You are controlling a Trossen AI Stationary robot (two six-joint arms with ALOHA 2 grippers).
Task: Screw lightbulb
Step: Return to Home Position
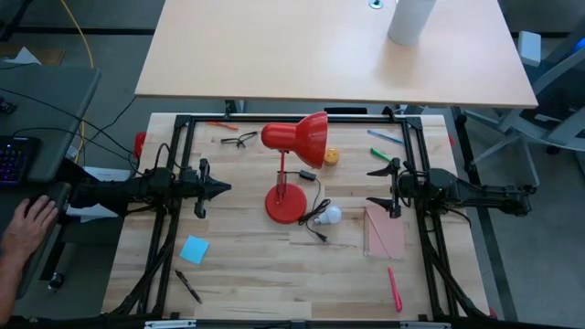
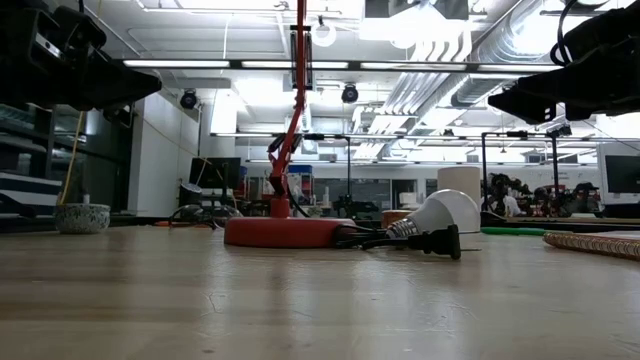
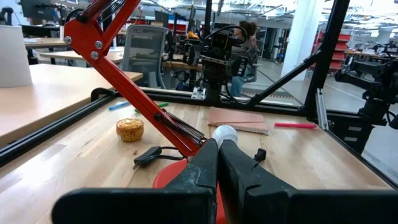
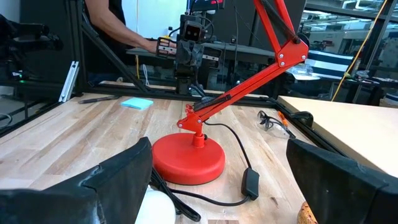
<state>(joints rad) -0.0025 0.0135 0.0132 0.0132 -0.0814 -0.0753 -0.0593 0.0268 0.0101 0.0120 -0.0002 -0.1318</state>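
High: left gripper [image 1: 224, 188] clenched to a point, nothing in it, hanging left of red lamp [image 1: 285, 205]. Right gripper [image 1: 371, 187] spread wide, empty, to lamp's right. Lightbulb [image 1: 330, 216] lying on table [image 1: 247, 274], just beside lamp base, next to black cord [image 1: 317, 228], apart from both grippers. Person's hand [image 1: 32, 224] at far left edge.

Low: lightbulb [image 2: 445, 212] on its side, screw end toward lamp base, black plug [image 2: 440, 242] in front. Both grippers up off the table.

Left wrist: fingers [image 3: 205, 165] pressed together, nothing between. Lightbulb [image 3: 225, 132] ahead, near pink notebook [image 3: 236, 118].

Right wrist: fingers [image 4: 124, 177] far apart, nothing held. Lightbulb [image 4: 155, 208] partly seen close by, beside lamp base.
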